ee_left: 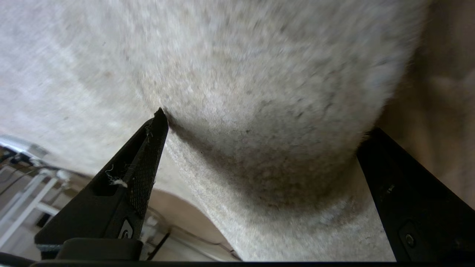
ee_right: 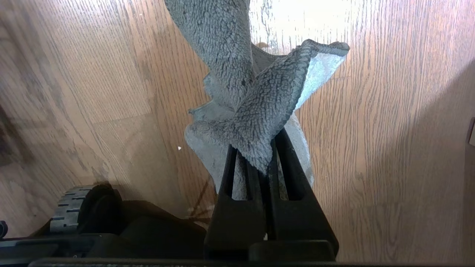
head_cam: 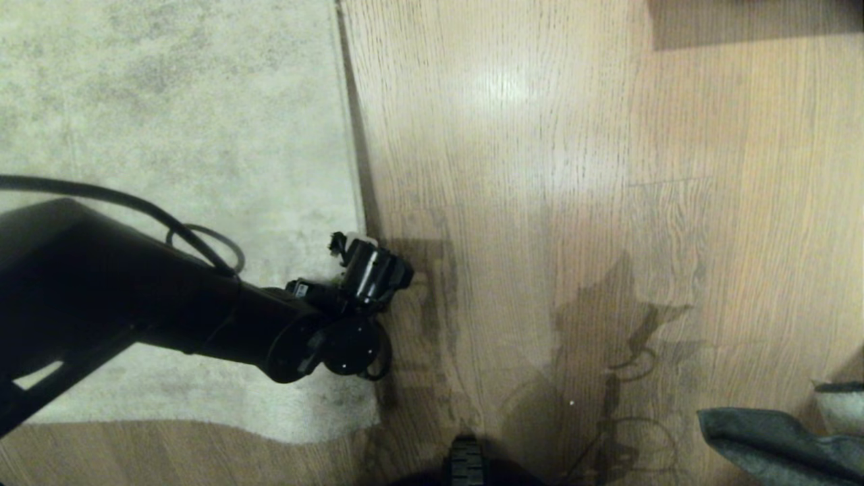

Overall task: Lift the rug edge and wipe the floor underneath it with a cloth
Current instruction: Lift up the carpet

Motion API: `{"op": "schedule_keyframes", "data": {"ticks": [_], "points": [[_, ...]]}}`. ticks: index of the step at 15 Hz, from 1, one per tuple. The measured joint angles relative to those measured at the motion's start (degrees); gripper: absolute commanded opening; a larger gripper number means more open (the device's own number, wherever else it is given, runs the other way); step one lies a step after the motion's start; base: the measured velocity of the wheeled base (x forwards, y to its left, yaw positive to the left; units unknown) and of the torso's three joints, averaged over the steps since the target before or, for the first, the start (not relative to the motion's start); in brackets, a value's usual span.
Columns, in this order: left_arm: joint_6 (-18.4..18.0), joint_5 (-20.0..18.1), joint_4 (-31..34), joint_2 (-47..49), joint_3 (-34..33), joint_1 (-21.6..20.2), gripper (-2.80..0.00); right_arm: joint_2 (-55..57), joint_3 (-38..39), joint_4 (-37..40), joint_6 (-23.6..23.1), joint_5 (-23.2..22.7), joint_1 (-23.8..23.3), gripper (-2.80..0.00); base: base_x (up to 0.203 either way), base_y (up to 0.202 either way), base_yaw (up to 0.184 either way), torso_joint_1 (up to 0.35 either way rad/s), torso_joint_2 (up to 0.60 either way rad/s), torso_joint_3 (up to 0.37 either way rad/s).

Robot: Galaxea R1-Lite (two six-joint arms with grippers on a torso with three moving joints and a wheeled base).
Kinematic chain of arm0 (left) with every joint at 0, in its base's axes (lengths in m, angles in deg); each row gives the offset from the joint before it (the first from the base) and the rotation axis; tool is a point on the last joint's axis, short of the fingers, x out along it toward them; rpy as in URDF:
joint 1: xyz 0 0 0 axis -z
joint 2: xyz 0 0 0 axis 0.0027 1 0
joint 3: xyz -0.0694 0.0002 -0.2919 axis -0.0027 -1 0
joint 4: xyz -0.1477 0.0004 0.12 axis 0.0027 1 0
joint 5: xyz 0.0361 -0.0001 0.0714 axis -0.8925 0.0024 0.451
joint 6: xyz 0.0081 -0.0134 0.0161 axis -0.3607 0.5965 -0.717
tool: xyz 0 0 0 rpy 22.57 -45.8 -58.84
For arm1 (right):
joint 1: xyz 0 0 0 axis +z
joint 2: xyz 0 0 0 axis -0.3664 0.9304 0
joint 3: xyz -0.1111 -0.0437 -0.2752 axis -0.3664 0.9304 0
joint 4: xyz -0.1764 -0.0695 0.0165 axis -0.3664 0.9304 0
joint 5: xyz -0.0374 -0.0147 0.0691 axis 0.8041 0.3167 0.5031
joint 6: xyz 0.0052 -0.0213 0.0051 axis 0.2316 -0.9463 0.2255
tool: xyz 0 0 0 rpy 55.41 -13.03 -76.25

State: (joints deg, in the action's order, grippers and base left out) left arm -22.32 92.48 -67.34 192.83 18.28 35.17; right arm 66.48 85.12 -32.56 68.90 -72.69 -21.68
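Observation:
The beige-grey rug (head_cam: 169,121) lies on the left with its near corner bent up in a fold, and its rug edge (head_cam: 351,135) runs straight away from me beside the wood floor (head_cam: 540,169). My left gripper (head_cam: 368,260) hangs over that border near the rug's close corner, pointing down. In the left wrist view the left gripper (ee_left: 265,122) is open, one fingertip (ee_left: 157,122) on the pile and the other at the rug edge (ee_left: 393,92), nothing pinched. My right gripper (ee_right: 256,141) is shut on the dark grey cloth (ee_right: 252,92), which also shows at the bottom right as cloth (head_cam: 776,439).
The rug's near corner (head_cam: 351,425) ends just before my base wheel (head_cam: 464,462). A dark block (head_cam: 756,20) sits at the far right, and a lighter side of the cloth shows. White furniture legs (ee_left: 22,200) stand beyond the rug.

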Motion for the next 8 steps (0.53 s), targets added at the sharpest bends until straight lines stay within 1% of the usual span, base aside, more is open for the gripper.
{"op": "schedule_keyframes", "data": {"ticks": [8], "points": [[-0.13, 0.36, 0.36, -3.58, -7.51, -1.15, 0.0, 0.0, 0.0, 0.0, 0.02, 0.01, 0.0, -2.8, 0.0, 0.0, 0.0, 0.0, 0.0, 0.0]]}}
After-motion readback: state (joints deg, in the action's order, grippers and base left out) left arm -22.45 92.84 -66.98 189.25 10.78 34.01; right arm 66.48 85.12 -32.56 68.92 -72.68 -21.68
